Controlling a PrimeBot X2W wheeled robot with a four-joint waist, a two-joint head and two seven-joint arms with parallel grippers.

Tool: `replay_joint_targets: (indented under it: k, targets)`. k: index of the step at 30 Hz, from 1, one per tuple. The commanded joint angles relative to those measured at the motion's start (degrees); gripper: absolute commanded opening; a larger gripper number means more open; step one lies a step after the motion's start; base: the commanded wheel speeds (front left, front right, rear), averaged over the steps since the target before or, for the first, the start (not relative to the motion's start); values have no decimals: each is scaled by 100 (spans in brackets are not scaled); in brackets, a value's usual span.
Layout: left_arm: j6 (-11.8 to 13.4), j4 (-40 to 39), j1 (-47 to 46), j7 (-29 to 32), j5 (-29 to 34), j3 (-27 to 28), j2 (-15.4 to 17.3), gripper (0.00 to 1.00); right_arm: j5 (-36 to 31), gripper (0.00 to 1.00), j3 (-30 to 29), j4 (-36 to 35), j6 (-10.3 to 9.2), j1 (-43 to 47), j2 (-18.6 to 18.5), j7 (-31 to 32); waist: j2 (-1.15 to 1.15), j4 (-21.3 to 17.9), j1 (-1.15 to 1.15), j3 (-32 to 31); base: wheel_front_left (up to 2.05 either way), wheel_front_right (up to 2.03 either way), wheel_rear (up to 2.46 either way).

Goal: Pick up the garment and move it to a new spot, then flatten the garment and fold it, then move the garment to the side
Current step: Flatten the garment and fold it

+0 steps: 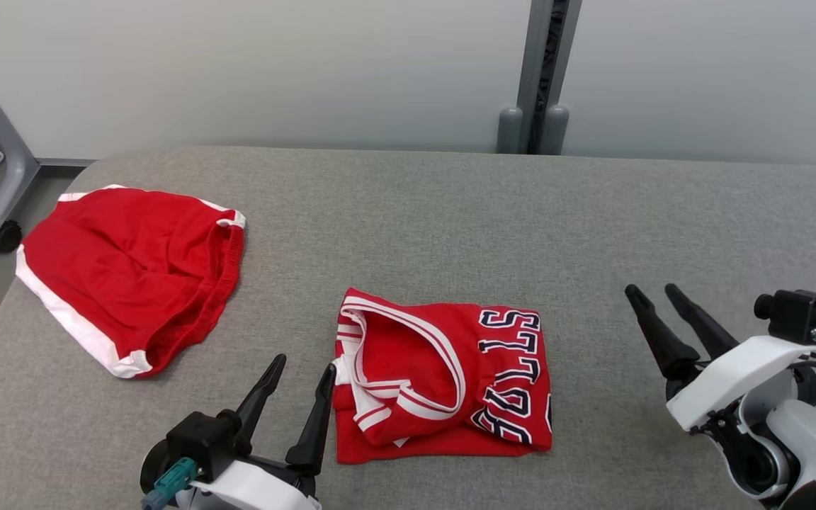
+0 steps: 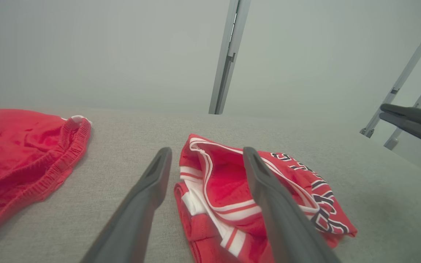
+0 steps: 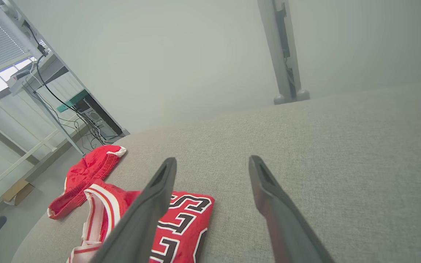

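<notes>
Red shorts (image 1: 132, 273): lie spread out at the far-left end of the desk (image 1: 450, 212), near its edge and well apart from the other garment.

Left fingers (image 1: 316, 414): spread wide, holding nothing. They point away from the robot. The tip of the inner finger sits just beside the jersey's left edge, but raised, and it does not touch the cloth.

Jersey (image 1: 443, 375): lies near the middle of the desk towards its near edge, already folded into a compact, roughly square packet. The striped neck opening is on the left half and the lettering runs down the right edge.

Key relation: the jersey lies just to the right of the left fingers. In the left wrist view it sits partly between them and partly under the right-hand one. The left arm is much the nearer.

Right fingers (image 1: 652, 326): parted and empty, raised at the right of the desk, well apart from the jersey's right edge.

Step, as I judge it: folding looks finished, and moving the jersey to the side remains.
</notes>
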Motion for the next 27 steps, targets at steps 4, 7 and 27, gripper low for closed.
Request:
replay_joint_targets:
  k: [4,7,27]
  targets:
    - [-11,4,-136,-5,-21,-14,32,100,-172,100,-190,40,1,196,184,224,0,-44,0,47,0,0,0]
    - [-20,23,-169,-6,-33,-43,39,100,-145,100,-298,84,1,294,353,449,0,-13,0,56,0,0,0]
    - [-52,124,-323,-12,-102,-155,21,100,874,100,-521,1753,1,-94,1242,1982,0,641,0,207,0,0,0]
